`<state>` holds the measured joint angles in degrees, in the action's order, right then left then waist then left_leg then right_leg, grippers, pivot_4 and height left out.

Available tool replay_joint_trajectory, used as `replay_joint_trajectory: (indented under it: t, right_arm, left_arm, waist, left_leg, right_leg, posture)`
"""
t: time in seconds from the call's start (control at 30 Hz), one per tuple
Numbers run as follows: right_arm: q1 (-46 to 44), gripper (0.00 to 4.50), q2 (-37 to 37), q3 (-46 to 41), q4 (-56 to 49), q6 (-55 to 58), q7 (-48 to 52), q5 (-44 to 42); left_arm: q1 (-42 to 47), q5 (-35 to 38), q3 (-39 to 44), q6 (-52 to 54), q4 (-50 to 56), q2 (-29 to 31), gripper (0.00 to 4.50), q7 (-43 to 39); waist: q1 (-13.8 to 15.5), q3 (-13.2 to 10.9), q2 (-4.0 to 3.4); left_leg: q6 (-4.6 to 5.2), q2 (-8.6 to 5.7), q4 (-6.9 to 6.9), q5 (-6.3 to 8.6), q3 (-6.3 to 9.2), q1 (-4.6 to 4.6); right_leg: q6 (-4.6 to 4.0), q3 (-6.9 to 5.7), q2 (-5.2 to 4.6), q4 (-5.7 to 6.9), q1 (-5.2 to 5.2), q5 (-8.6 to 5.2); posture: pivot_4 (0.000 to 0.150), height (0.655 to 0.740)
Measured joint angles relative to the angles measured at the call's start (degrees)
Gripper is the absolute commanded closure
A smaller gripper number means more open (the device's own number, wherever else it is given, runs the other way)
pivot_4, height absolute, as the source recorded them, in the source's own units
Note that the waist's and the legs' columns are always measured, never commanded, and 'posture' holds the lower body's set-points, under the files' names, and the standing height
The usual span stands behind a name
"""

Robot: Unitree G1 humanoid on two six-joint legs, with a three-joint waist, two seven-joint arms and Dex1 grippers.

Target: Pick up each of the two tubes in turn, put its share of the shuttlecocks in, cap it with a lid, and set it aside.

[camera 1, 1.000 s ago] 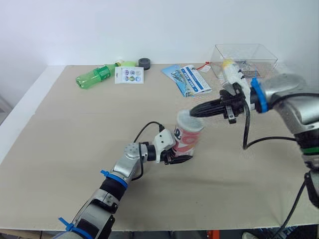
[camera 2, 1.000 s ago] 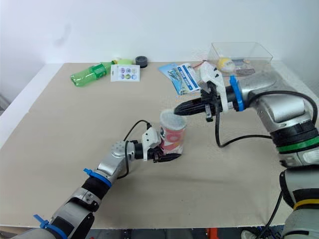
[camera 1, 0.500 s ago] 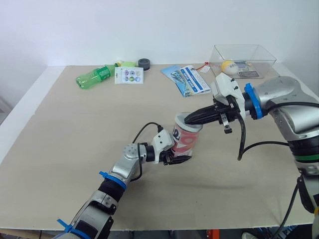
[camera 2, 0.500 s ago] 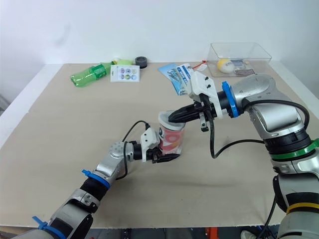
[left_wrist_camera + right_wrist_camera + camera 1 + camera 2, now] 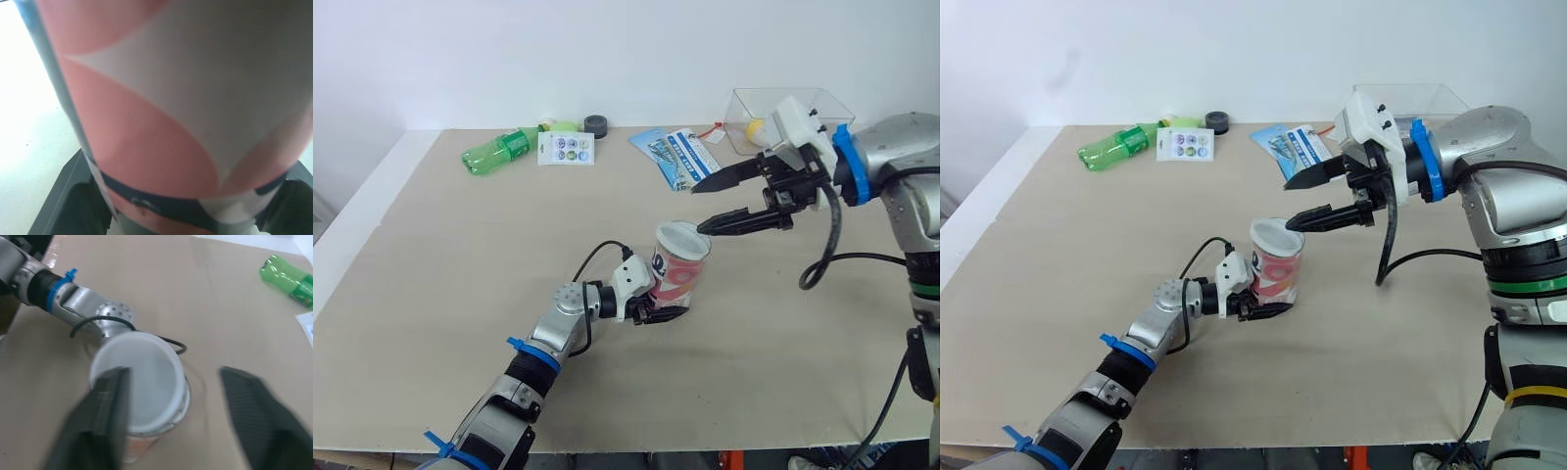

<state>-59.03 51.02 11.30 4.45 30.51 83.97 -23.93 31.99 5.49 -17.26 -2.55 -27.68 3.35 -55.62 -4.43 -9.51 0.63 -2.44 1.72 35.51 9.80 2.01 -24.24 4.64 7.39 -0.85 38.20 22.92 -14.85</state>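
Pictured upright near the middle of the tan table [image 5: 460, 294], capped with a white lid [image 5: 683, 238]: the pink-and-white tube [image 5: 679, 272], clamped low at its base between the closed fingers of the left gripper [image 5: 656, 311]. Poised just above and to the right of that lid, clear of it, the right gripper [image 5: 699, 211], fingers spread wide and holding nothing. Left well apart along the table's far edge: a green bottle [image 5: 499, 149], a blue leaflet [image 5: 683, 157] and a clear box [image 5: 793, 106].
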Motion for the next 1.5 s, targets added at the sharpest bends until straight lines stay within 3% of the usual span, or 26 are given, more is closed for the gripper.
replay_joint_trajectory:
  t: [0.37, 0.47, 0.67, 0.73, 1.5]
  right_arm:
    - [-2.9, 0.02, -9.05, 2.38, 11.61, -9.38, 3.32, 6.34]
    - [-2.98, 0.74, -9.67, 2.44, 13.26, -10.22, 4.31, 7.18]
    - [-2.96, 3.73, -11.1, 2.97, 16.14, -12.16, 5.79, 8.54]
    - [-2.97, 4.38, -11.36, 3.43, 16.15, -12.82, 6.11, 8.57]
    - [-3.96, 4.38, -6.11, 3.51, 11.91, -17.45, 6.28, 6.22]
  left_arm:
    - [0.02, 0.1, 0.12, -1.36, -0.49, -0.18, 1.53, -0.88]
    - [-0.05, 0.09, 0.13, -1.36, -0.42, -0.11, 1.53, -0.88]
    - [-0.7, 0.12, 0.17, -1.23, 0.3, 0.05, 1.53, -0.1]
    - [-0.85, 0.22, 0.35, -0.87, 0.46, 0.06, 1.53, 0.3]
    - [-0.84, 0.11, 0.0, -0.85, 0.72, 0.61, 1.53, 0.16]
  waist:
    - [0.06, 0.0, 0.0]
    - [0.04, 0.0, 0.0]
    - [-0.05, 0.0, 0.0]
    - [-0.13, 0.0, 0.0]
    - [-0.23, 0.0, 0.0]
  left_leg:
    - [0.0, -0.01, -0.01, -0.01, 0.04, -0.05]
    - [0.0, -0.01, -0.01, -0.01, 0.04, -0.06]
    - [0.0, 0.01, -0.02, -0.01, 0.04, -0.04]
    - [0.0, 0.02, -0.02, -0.01, 0.04, -0.01]
    - [0.02, 0.06, -0.04, -0.02, 0.04, 0.03]
  right_leg:
    - [0.03, 0.0, 0.0, -0.01, -0.01, 0.0]
    - [0.03, 0.0, 0.0, -0.01, -0.01, 0.0]
    - [0.02, 0.0, 0.02, 0.0, -0.01, 0.0]
    - [0.0, 0.0, 0.04, 0.0, -0.02, 0.03]
    - [-0.05, 0.01, 0.09, -0.01, -0.02, 0.04]
  posture:
    - [0.15, 0.74]
    - [0.15, 0.74]
    - [0.15, 0.74]
    - [0.15, 0.74]
    - [0.15, 0.74]
